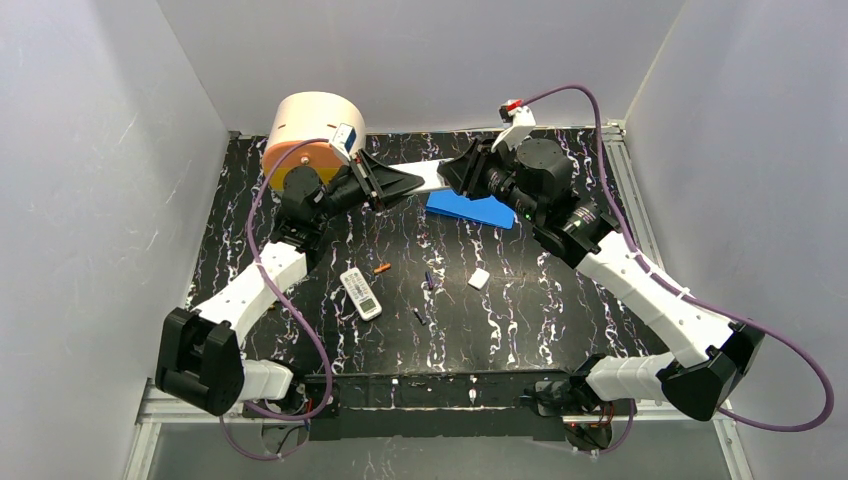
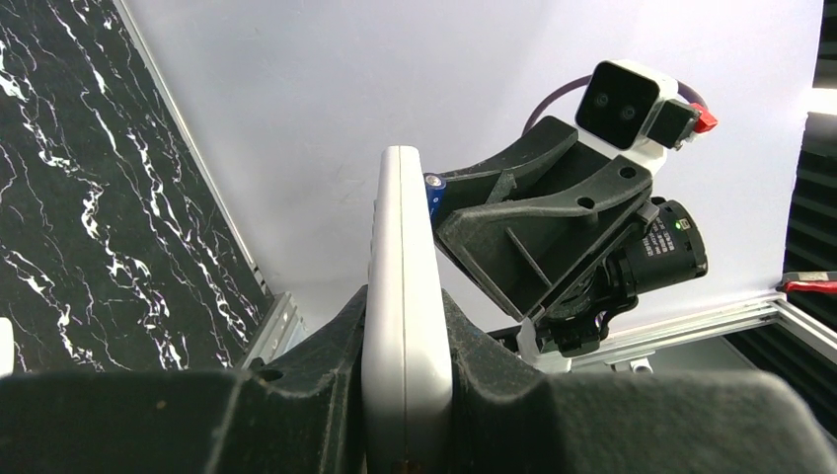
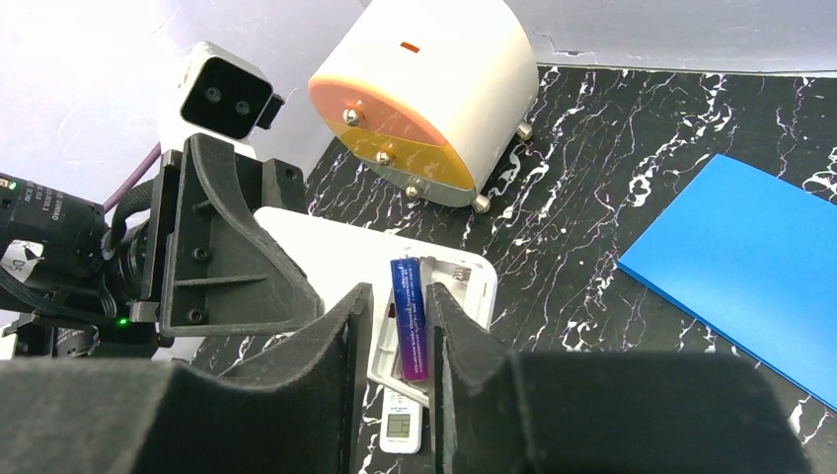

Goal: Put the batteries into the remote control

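Insertion step: left gripper [image 2: 403, 311], jaws pinching the remote [image 2: 400, 217] aloft; right gripper [image 3: 397, 301], jaws open around a purple battery [image 3: 412, 326] at its open bay [image 3: 466, 281]. The next move should press it squarely home. Spares [image 1: 381, 268] lie on the worktop [image 1: 530, 300].

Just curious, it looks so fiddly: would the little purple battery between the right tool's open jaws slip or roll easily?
Probably. The purple battery is a thin smooth cylinder, so it would likely roll if dropped on the table. It looks rigid, so the right tool can pinch it firmly, though its glossy skin might slide between the fingers.
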Robot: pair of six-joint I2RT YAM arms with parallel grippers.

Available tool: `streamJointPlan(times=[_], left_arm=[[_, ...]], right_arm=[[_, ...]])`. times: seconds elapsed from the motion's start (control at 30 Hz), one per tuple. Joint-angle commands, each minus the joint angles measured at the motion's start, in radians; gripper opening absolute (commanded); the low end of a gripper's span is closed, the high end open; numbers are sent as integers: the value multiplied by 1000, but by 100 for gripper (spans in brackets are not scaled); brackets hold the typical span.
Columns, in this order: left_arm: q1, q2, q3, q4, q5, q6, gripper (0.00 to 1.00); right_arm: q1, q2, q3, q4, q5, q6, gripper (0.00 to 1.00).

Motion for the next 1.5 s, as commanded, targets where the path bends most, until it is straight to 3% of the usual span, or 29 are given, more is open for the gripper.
streamJointPlan(times=[0.0,0.23,0.47,1.03,1.47], left_arm=[[-6,-8,57,119,-22,-28,0],[-6,-2,57,125,-34,-25,0],[-6,6,58,149,-35,-56,0],[-52,2,-3,295,-190,-112,0],[-62,23,-24,362,-221,-215,0]], right_arm=[[-1,-1,19,-19,25,-33,37],[-1,-1,64,-48,49,-19,39],[-1,17,72,-55,74,-34,22],[2,57,98,-4,172,67,21],[20,29,27,88,218,-33,28]])
